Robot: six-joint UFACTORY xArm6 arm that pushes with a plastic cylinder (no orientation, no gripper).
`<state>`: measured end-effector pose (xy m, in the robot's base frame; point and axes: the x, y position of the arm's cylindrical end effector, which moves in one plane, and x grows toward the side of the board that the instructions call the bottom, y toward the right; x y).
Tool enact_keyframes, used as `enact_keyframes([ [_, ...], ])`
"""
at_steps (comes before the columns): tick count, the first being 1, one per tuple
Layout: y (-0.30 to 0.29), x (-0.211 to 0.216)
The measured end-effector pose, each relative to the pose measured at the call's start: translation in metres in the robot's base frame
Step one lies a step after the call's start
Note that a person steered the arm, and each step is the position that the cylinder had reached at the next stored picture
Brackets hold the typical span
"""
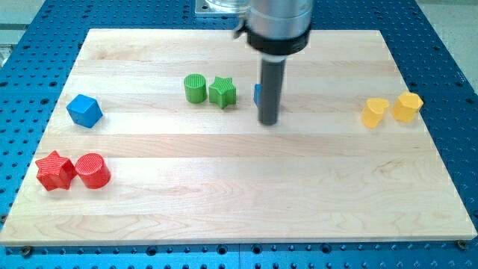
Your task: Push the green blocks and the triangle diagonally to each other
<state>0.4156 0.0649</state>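
Nearest the view's bottom, at the left of the pale wooden board, a red star-shaped block and a red cylinder block sit touching. Farther up the left side lies a blue cube-like block, well apart from them. At the right, two yellow blocks stand just beside each other, shapes unclear. My tip rests on the board near the middle, the dark rod upright beneath the grey arm housing; there is no hand to open or close. Just behind the rod a small blue block peeks out, mostly hidden. To its left stand the green star block and green cylinder block, close together with a small gap between them.
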Motion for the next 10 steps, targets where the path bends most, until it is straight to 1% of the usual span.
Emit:
enact_keyframes([
  [2, 0.023, -0.025],
  [3, -0.006, -0.026],
  [4, -0.009, -0.043],
  [5, -0.009, -0.075],
  [6, -0.018, -0.056],
  [7, -0.018, -0.018],
  [8, -0.025, -0.017],
  [9, -0.087, -0.002],
  [10, -0.071, 0.01],
])
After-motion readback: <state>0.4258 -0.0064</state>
